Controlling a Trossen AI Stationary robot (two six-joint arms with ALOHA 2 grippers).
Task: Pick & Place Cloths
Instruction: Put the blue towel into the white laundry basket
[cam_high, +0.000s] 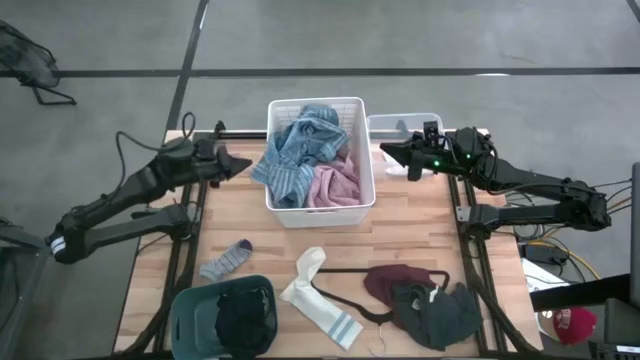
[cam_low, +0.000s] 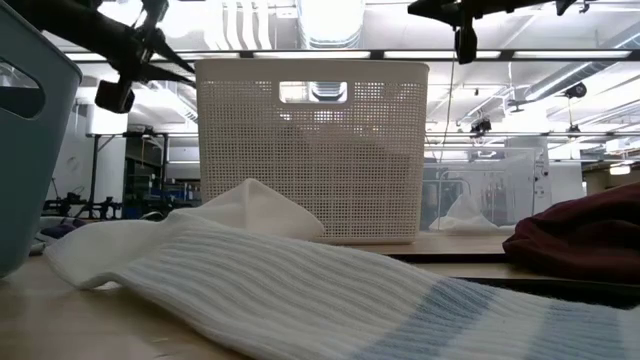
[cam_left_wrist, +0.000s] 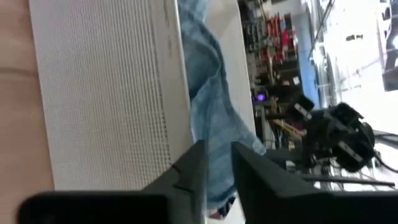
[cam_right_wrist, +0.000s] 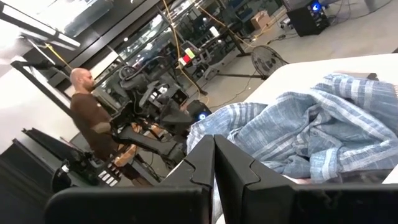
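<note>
White perforated basket (cam_high: 272, 205) sits at the far middle of the wooden table (cam_high: 420, 225). In it: blue-grey striped garment (cam_high: 296, 150), draped partly over the left rim, and a pink garment (cam_high: 335, 186) at its near right corner.

Still out on the table, near side: small grey sock (cam_high: 226, 260) at left; long white sock (cam_high: 318, 298) with pale blue bands at middle; maroon cloth (cam_high: 388, 281) and dark grey cloth (cam_high: 435, 314) heaped together at right, a thin black hanger (cam_high: 345, 296) lying between sock and heap. A teal bin (cam_high: 192, 316) at near left holds a black cloth (cam_high: 245, 318).

Handling, as I judge it: all light, limp and easily bunched; nothing fragile. Best pinched at a raised fold or a bunched middle so it lifts clear. The socks lie flat, so take a cuff or a ridge. Hanger may snag the maroon cloth.

Left gripper (cam_high: 243, 165) hovers just left of the basket rim, beside the draped blue-grey cloth; jaws slightly apart, nothing held. Right gripper (cam_high: 386, 150) is poised just right of the basket, jaws together, empty.
</note>
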